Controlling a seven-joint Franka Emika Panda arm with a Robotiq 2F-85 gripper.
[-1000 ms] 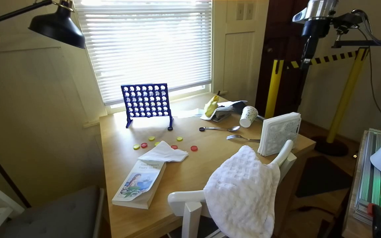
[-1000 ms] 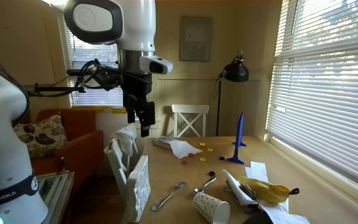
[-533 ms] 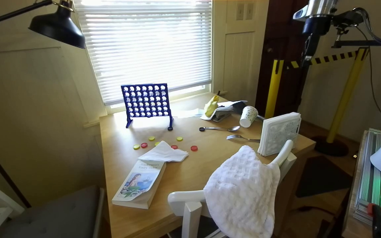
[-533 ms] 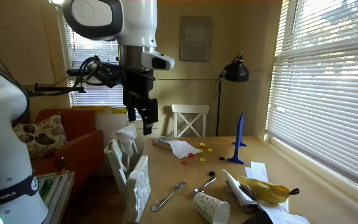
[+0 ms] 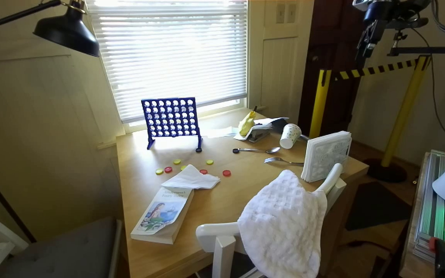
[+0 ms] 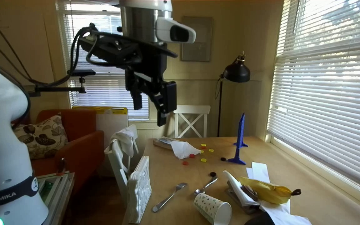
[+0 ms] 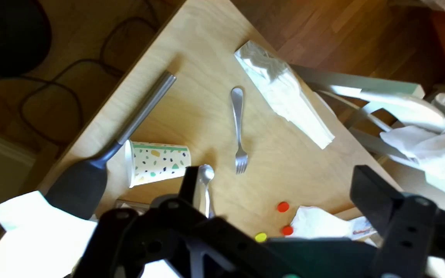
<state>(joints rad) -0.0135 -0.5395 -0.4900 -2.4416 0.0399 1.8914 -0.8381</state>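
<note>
Indoors, wooden table [image 5: 214,208], white blinds [image 5: 176,58], black lamp [image 5: 67,31]

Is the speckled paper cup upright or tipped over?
Tipped over: the speckled paper cup lies on its side, its open mouth facing sideways in an exterior view.

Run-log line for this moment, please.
fingers: open, holding nothing | height: above table level | fork: on table | cup: on side

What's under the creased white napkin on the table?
The napkin overlaps one end of a thick paperback book; a yellow disc and red disc show at the napkin's edge. Anything fully beneath is hidden.
</note>
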